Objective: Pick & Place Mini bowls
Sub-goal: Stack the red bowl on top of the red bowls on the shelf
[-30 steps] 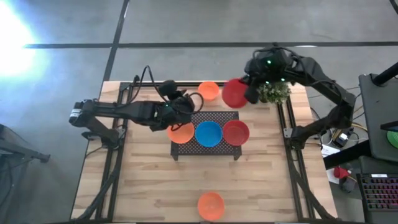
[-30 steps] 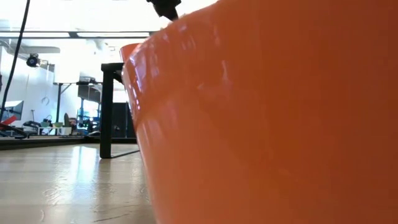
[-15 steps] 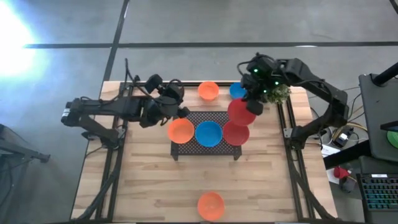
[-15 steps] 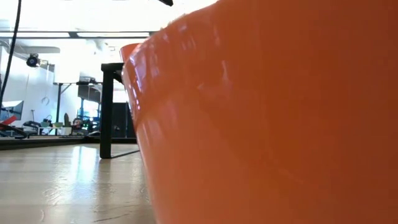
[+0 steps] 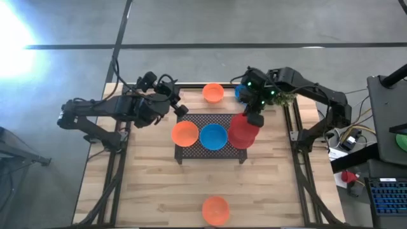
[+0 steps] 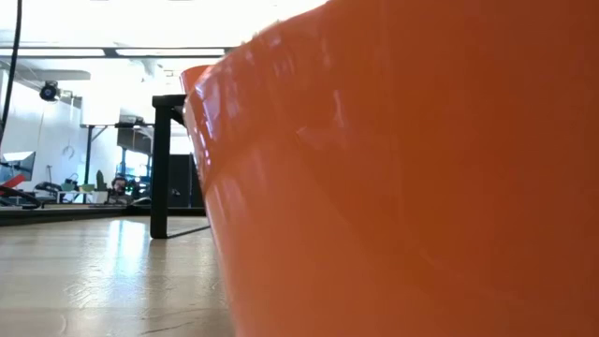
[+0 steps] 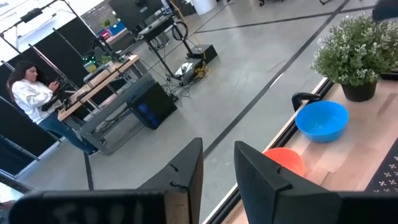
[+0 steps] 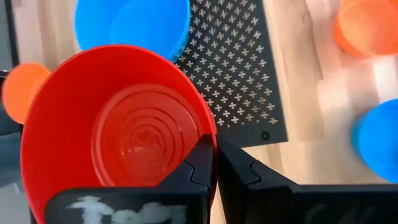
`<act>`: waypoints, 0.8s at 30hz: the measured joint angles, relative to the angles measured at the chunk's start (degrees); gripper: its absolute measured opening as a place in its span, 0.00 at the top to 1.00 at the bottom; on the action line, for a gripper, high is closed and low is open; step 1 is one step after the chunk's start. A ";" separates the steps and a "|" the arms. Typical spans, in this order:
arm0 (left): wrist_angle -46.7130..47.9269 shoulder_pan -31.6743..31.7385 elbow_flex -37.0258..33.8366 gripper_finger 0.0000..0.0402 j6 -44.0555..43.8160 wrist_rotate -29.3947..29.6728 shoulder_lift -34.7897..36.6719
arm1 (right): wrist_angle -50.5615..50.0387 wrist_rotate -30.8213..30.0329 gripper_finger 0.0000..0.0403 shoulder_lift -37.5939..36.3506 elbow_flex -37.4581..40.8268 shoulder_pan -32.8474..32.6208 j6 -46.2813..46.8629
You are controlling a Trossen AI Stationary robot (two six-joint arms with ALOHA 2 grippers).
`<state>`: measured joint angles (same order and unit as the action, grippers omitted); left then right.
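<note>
My right gripper (image 5: pixel 252 119) is shut on a red mini bowl (image 8: pixel 124 137) over the right end of the dark mesh rack (image 5: pixel 219 119). The bowl covers most of a second red bowl (image 5: pixel 239 142) on the rack. An orange bowl (image 5: pixel 185 133) and a blue bowl (image 5: pixel 213 136) sit on the rack, rims up. My left gripper (image 5: pixel 179 108) is open and empty by the rack's far left corner; its own view (image 7: pixel 217 165) shows nothing between its fingers. My right gripper pinches the red bowl's rim (image 8: pixel 210 127) on the side toward the table's far edge, one finger inside the bowl and one outside. The fingers come from above, slanting down. The bowl sits open side up, above the red bowl on the rack; whether the two touch cannot be told.
An orange bowl (image 5: pixel 213 93) and a blue bowl (image 5: pixel 240 93) stand on the table beyond the rack, next to a small potted plant (image 5: pixel 280 96). Another orange bowl (image 5: pixel 215 210) stands at the near edge and fills the low view (image 6: pixel 421 187).
My right gripper has carried the red bowl from the far edge toward the near edge and down, over the red bowl at the rack's right end. My left gripper has drawn back from the orange bowl on the rack toward the far left.
</note>
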<state>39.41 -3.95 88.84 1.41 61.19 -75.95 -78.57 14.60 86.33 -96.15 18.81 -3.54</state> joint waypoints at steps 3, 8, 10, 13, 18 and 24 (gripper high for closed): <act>-0.01 0.00 0.00 0.77 0.02 0.00 0.14 | 1.45 -1.37 0.98 0.02 3.47 -1.33 0.28; 0.00 0.00 0.00 0.77 0.29 0.00 0.14 | 3.51 -1.53 0.98 0.01 5.66 -1.46 1.05; 0.01 0.00 0.00 0.77 0.42 0.00 0.14 | 3.74 -1.54 0.98 0.02 5.67 -1.43 1.04; 0.01 0.00 0.00 0.77 0.42 0.00 0.14 | 3.76 -1.52 0.98 0.00 5.72 -1.46 1.90; 0.01 0.00 0.00 0.77 0.44 0.00 0.14 | 3.81 -1.59 0.98 0.00 5.76 -1.43 1.17; 0.00 0.00 -0.02 0.77 0.46 0.00 0.14 | 3.89 -1.63 0.98 0.00 5.80 -1.45 0.38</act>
<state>39.41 -3.94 88.82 1.87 61.19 -75.81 -74.68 12.97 86.32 -90.35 17.37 -3.16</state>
